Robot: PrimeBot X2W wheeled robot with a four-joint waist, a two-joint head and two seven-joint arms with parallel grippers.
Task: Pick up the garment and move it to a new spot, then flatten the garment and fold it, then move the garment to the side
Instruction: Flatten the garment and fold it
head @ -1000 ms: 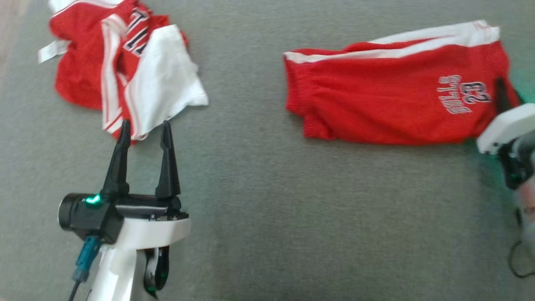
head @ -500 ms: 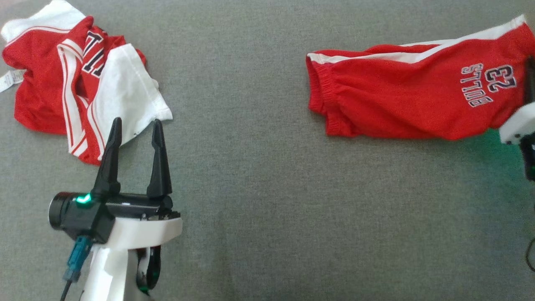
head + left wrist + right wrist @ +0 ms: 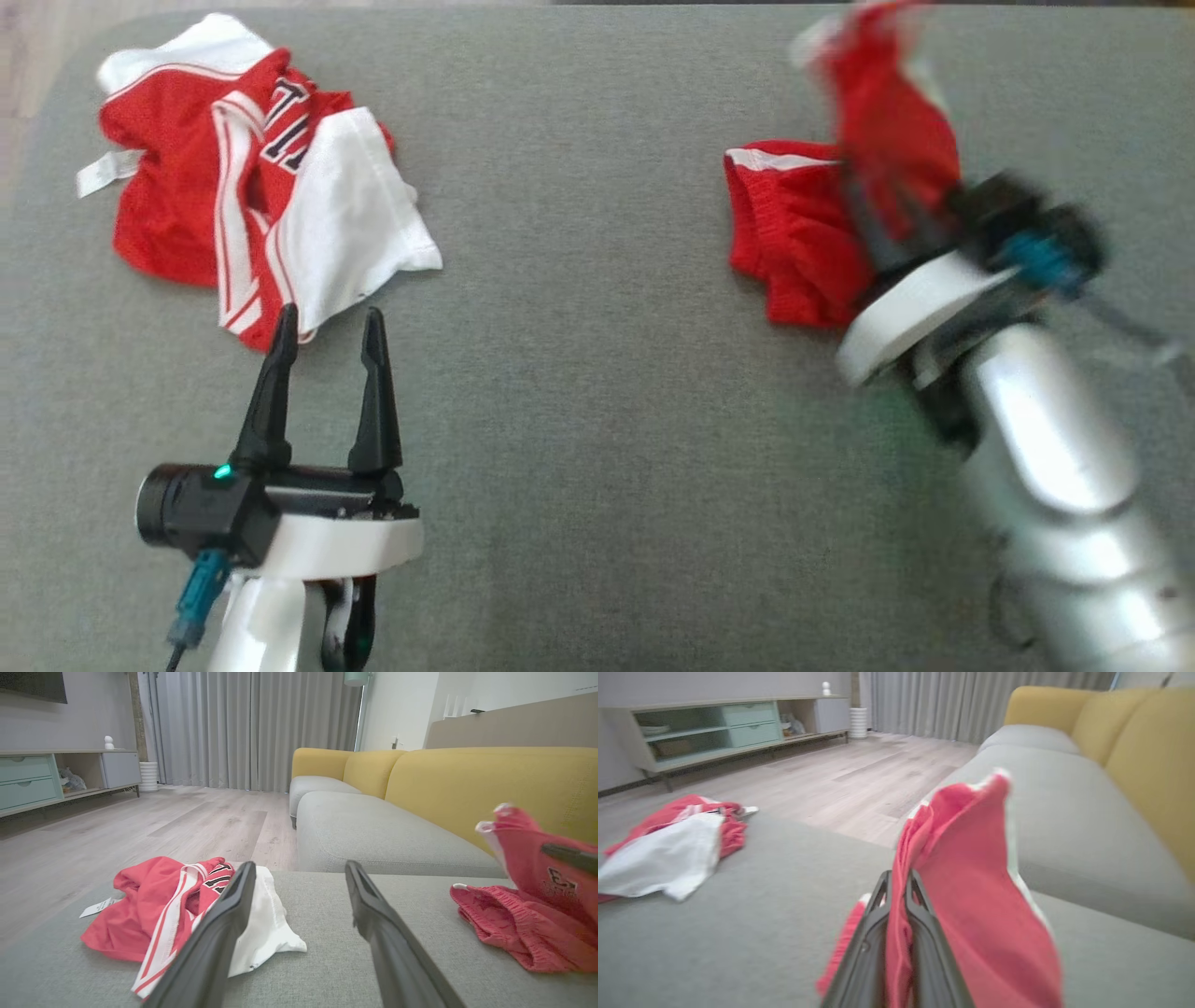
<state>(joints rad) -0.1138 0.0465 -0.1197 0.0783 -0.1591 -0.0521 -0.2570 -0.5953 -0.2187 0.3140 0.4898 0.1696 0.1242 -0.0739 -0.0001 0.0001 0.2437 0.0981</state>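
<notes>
Head view: red shorts (image 3: 794, 233) with a white side stripe, the garment of the task, sit on a grey cushion (image 3: 597, 420), well apart from a crumpled red-and-white jersey (image 3: 233, 187) and to its right. The elastic waistband end, the end nearer the jersey, rests bunched on the cushion. The end farther from the jersey stands raised above the cushion and is blurred. The right gripper (image 3: 898, 882) has its two dark fingers pressed together on a fold of the red cloth, as the right wrist view makes plain, with the material rising up past their tips. Its silver forearm (image 3: 1046, 448), also blurred, reaches in from the side away from the jersey. The left gripper (image 3: 329, 317) hovers on the near side of the jersey, fingers spread wide and holding nothing, tips close to the jersey's lower edge beside its white panel. From the left wrist view, a white tag (image 3: 96, 907) juts out at the jersey's left side, and dark printed lettering shows on the raised part of the shorts, too blurred to read. Beyond the jersey lie a pale wooden floor (image 3: 140, 826) and, further to its right, a grey sofa with yellow back cushions (image 3: 467, 779).
</notes>
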